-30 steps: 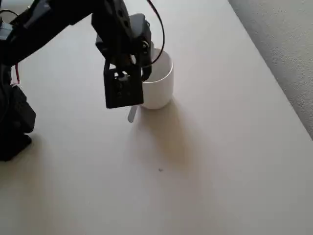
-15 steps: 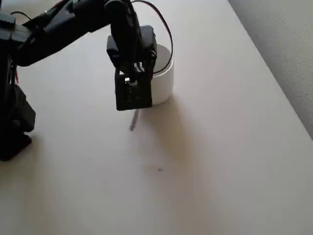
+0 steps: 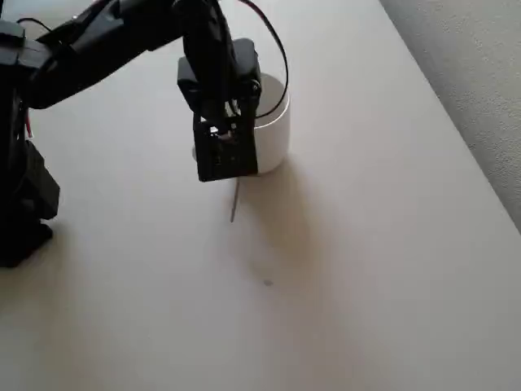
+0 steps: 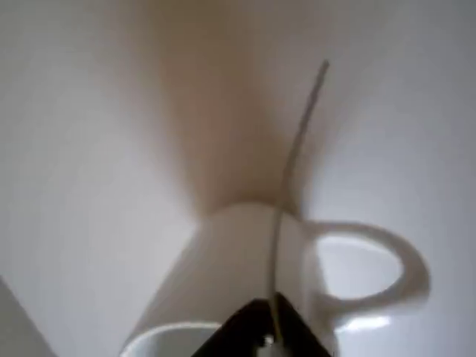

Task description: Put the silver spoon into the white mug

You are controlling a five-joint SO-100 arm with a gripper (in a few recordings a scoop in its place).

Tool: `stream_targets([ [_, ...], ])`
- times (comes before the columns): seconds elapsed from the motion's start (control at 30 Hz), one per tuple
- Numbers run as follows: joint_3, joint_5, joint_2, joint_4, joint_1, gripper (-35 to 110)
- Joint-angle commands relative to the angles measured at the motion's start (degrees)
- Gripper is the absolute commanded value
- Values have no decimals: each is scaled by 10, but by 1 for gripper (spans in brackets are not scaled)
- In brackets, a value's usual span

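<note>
The table (image 3: 366, 269) is a broad, matte, pale beige surface, smooth and bare apart from a tiny dark speck near its middle in the overhead view. To its right lies a strip of grey, grainy carpet (image 3: 480, 73).

The black arm (image 3: 98, 41) reaches in from about nine o'clock, its boxy wrist housing hanging over the near side of the white mug (image 3: 273, 138). The mug is a glossy ceramic cylinder, standing upright, with a smooth C-shaped loop handle that the wrist view shows off to the right of its wall.

The end effector (image 4: 269, 338) is clamped on one end of the silver spoon (image 3: 234, 204), a thin, shiny metal strip. In the overhead view its free end juts out from under the wrist toward six o'clock, away from the mug; in the wrist view its long axis runs up from the jaws toward one o'clock, passing across the outside of the mug wall. Which end is gripped I cannot tell.

My judgement: the mug's opening lies toward twelve to one o'clock from the end effector in the overhead view, so the spoon must be carried that way and tipped down before release.
</note>
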Motion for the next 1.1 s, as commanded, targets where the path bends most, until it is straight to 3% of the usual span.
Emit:
stream_targets([
  [0.0,-48,-13,94,-5,0,-2],
  [0.57,-34,16,135,1,-117,-2],
  [1.07,-25,19,-4,-2,-109,-2],
])
